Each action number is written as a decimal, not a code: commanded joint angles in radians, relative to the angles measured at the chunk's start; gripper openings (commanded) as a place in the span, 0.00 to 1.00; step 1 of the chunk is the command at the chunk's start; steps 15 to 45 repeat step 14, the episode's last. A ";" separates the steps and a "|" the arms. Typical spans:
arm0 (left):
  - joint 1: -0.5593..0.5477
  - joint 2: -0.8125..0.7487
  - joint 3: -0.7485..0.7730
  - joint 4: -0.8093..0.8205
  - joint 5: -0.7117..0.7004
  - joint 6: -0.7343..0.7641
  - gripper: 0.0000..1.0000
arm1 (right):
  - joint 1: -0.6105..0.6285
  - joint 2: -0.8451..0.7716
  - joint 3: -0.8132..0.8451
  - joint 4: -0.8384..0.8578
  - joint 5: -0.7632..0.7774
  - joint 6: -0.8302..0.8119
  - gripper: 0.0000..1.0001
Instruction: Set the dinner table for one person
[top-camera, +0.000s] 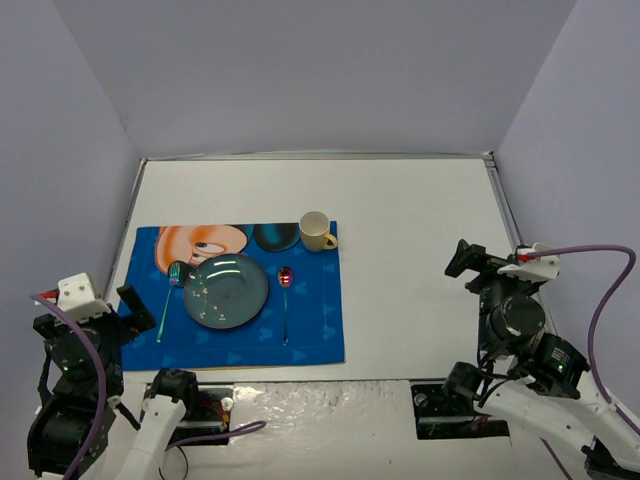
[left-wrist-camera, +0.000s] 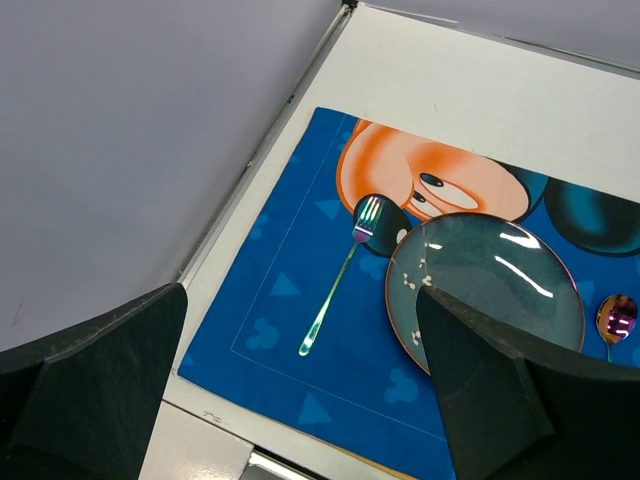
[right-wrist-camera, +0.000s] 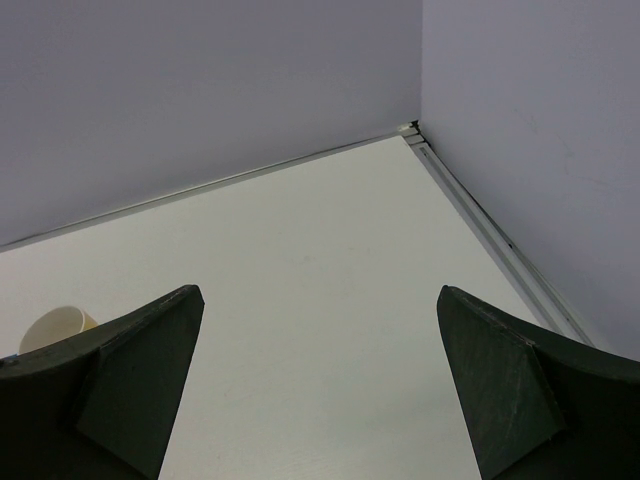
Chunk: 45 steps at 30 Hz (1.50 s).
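Observation:
The white dinner table (top-camera: 420, 230) carries a blue cartoon placemat (top-camera: 320, 320). On the mat lie a teal plate (top-camera: 226, 290), an iridescent fork (top-camera: 166, 300) left of the plate and an iridescent spoon (top-camera: 286, 300) right of it. A cream cup (top-camera: 316, 231) stands at the mat's far right corner. My left gripper (top-camera: 110, 315) is open and empty, raised near the mat's left edge. My right gripper (top-camera: 475, 262) is open and empty over bare table at the right. The left wrist view shows the fork (left-wrist-camera: 340, 285), plate (left-wrist-camera: 490, 290) and spoon (left-wrist-camera: 616, 318).
Grey walls enclose the table on three sides, with a metal rim (top-camera: 130, 215) along its edges. The right wrist view shows the table's far right corner (right-wrist-camera: 410, 130) and the cup (right-wrist-camera: 55, 328) at the left edge.

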 joint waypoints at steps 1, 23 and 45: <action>-0.003 -0.028 0.002 0.066 -0.024 -0.006 0.97 | -0.002 -0.013 0.000 0.069 0.041 -0.025 1.00; -0.003 -0.059 -0.005 0.068 -0.034 -0.013 0.97 | -0.002 -0.024 -0.001 0.069 0.031 -0.026 1.00; -0.003 -0.059 -0.005 0.068 -0.034 -0.013 0.97 | -0.002 -0.024 -0.001 0.069 0.031 -0.026 1.00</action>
